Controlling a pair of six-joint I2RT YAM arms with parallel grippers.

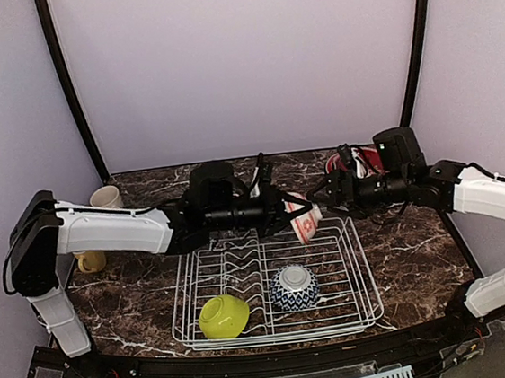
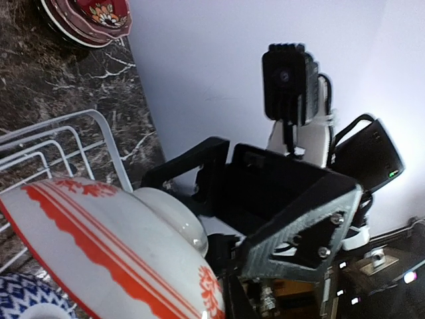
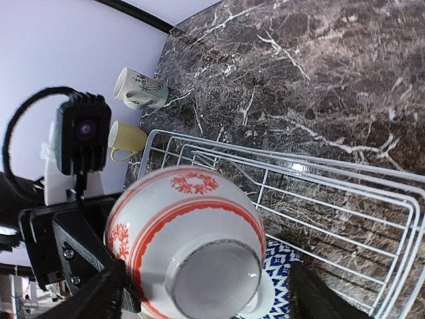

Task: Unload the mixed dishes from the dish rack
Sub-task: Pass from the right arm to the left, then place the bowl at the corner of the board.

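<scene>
A white bowl with red-pink bands [image 1: 306, 224] hangs tilted over the back edge of the white wire dish rack [image 1: 360, 268]. My left gripper [image 1: 284, 209] is shut on the bowl's rim; in the left wrist view the bowl [image 2: 99, 246] fills the lower left, against my gripper [image 2: 229, 294]. My right gripper [image 1: 322, 194] faces it from the right and is open. In the right wrist view its fingers straddle the bowl's foot [image 3: 209, 279], the right finger clear of it. A lime bowl [image 1: 223, 316] and a navy-zigzag bowl [image 1: 294, 287] sit in the rack.
A cream mug [image 1: 105, 197] and a yellow mug [image 1: 90, 260] stand on the marble table left of the rack. Stacked plates with a red rim [image 1: 367, 157] lie at the back right, partly behind my right arm. Upright prongs [image 1: 242, 260] run along the rack's middle.
</scene>
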